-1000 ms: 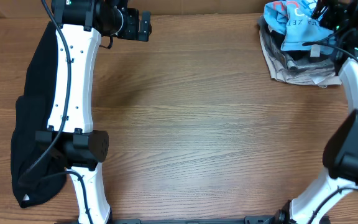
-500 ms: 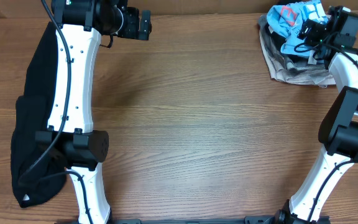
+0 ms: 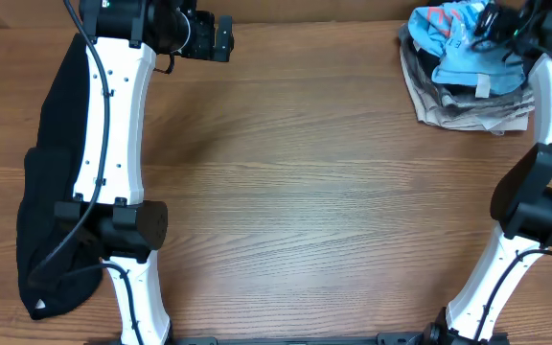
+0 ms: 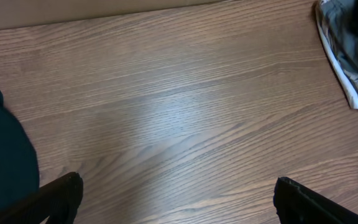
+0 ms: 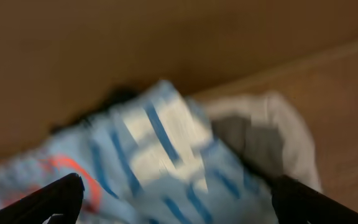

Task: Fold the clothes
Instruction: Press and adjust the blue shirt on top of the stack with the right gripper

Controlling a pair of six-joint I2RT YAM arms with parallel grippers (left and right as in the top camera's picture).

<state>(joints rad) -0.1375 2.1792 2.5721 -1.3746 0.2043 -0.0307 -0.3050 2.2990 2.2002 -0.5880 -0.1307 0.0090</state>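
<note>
Wooden tabletop, and going left to right: left gripper hangs wide open by the far edge, well apart from the clothes bunched in the far right corner, blue T-shirt on top, directly under the open right gripper, so that arm's nearer.

my right wrist view is smeared, the clothes only blurry blue stripes, and the left arm covers part of a black cloth.
</note>
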